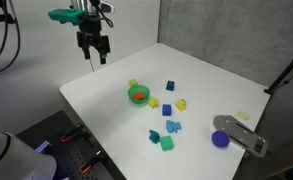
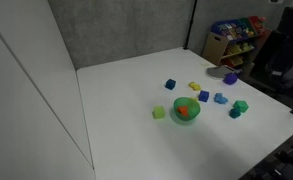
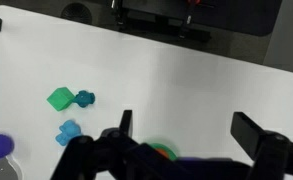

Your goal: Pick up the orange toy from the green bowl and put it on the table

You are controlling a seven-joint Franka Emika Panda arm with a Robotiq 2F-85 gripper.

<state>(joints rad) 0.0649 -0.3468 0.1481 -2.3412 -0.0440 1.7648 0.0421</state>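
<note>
The green bowl (image 1: 138,94) stands on the white table (image 1: 116,70) with the orange toy (image 1: 139,97) inside it. Both show in both exterior views: bowl (image 2: 186,110), toy (image 2: 186,112), table (image 2: 136,90). My gripper (image 1: 94,57) hangs open and empty high above the table, up and back from the bowl. In the wrist view the open fingers (image 3: 191,135) frame bare table; the bowl (image 3: 164,150) with a sliver of the orange toy (image 3: 162,154) peeks from behind the gripper body at the bottom edge.
Small blocks lie past the bowl: blue cube (image 1: 170,87), yellow toy (image 1: 181,103), green cube (image 1: 167,143), teal pieces (image 1: 173,127). A purple disc (image 1: 220,139) and a grey tool (image 1: 241,132) sit near the table edge. A shelf of goods (image 2: 236,40) stands beyond.
</note>
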